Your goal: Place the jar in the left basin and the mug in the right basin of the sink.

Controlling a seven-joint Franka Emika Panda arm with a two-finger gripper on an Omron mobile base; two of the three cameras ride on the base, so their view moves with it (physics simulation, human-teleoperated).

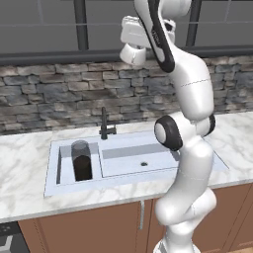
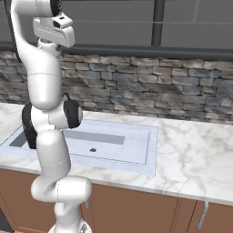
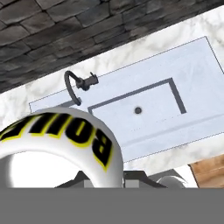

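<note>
The tall dark jar point(image 1: 82, 160) stands upright in the narrow left basin point(image 1: 65, 170) of the sink point(image 1: 148, 179). The wider right basin point(image 1: 133, 159) holds nothing; its round drain shows. My gripper point(image 1: 134, 45) is raised high above the sink, in front of the stone wall, and is shut on the white mug point(image 1: 132, 54). In the hand view the mug point(image 3: 57, 144) looms at the lower left, white with black and yellow lettering, and the fingertips show on either side of its wall. Beyond it lies the right basin point(image 3: 144, 109), far below.
A thin dark faucet point(image 1: 105, 126) stands at the sink's rear edge, between the basins. Marble counter point(image 1: 24, 168) runs on both sides, with a wide stretch on the right point(image 2: 195, 150). A stone wall point(image 1: 49, 94) backs the counter.
</note>
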